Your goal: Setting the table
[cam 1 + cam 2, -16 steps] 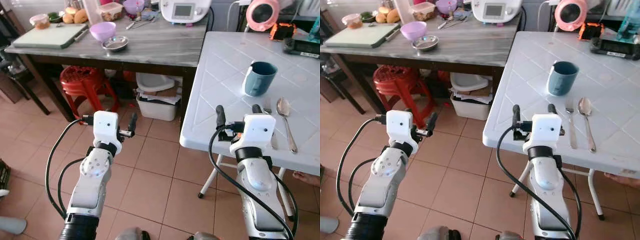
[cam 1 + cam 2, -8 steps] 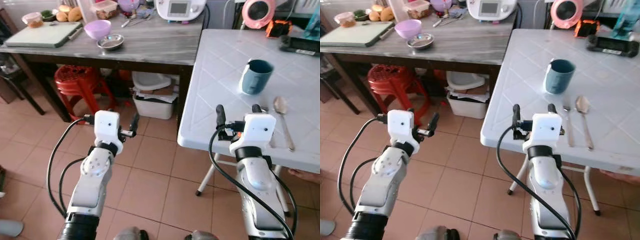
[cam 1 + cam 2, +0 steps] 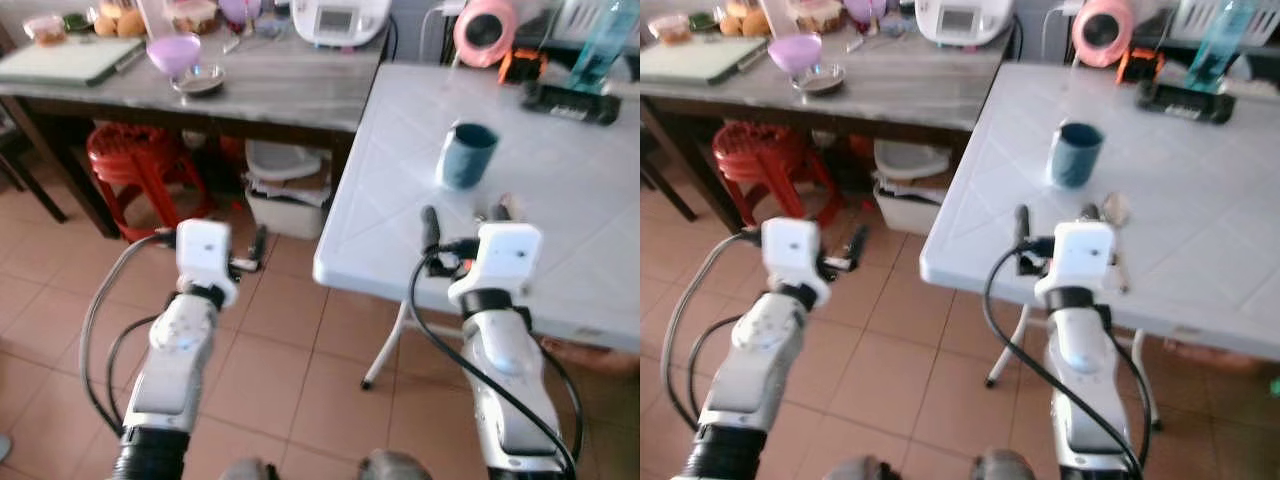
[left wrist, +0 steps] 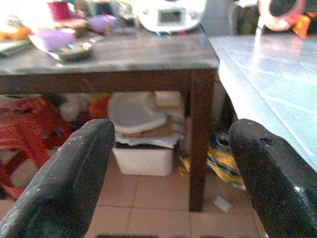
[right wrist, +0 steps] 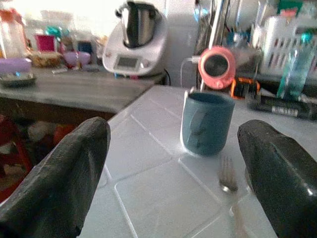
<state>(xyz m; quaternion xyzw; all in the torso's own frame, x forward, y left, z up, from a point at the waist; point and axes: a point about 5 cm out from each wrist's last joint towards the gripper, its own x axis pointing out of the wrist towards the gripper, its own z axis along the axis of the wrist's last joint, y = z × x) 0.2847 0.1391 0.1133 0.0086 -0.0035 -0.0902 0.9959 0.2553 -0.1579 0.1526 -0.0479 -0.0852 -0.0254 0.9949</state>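
Tiled kitchen floor, a white plastic table (image 3: 1200, 250) on the right, a dark grey-topped side table (image 3: 280, 85) behind. On the white table: a blue mug (image 3: 466, 155) upright, well in from the near edge, with a fork (image 5: 227, 179) and a spoon (image 3: 1114, 208) just beside it, partly hidden behind the right wrist in the head views. Mug interior not visible, contents unknown. Probably ceramic: stiff, moderately heavy, glossy and somewhat slippery, breakable if dropped; best pinched across the rim and wall or by the handle. Cutlery thin, light, flat on the surface, awkward to lift; better taken at the handle end. Right gripper (image 3: 461, 221) over the table's near edge, 2 fingers spread, empty. Left gripper (image 3: 258, 245) above the floor, fingers apart, empty. On the side table, a purple bowl (image 3: 173, 52) beside a small metal dish (image 3: 199, 82); contents unclear.
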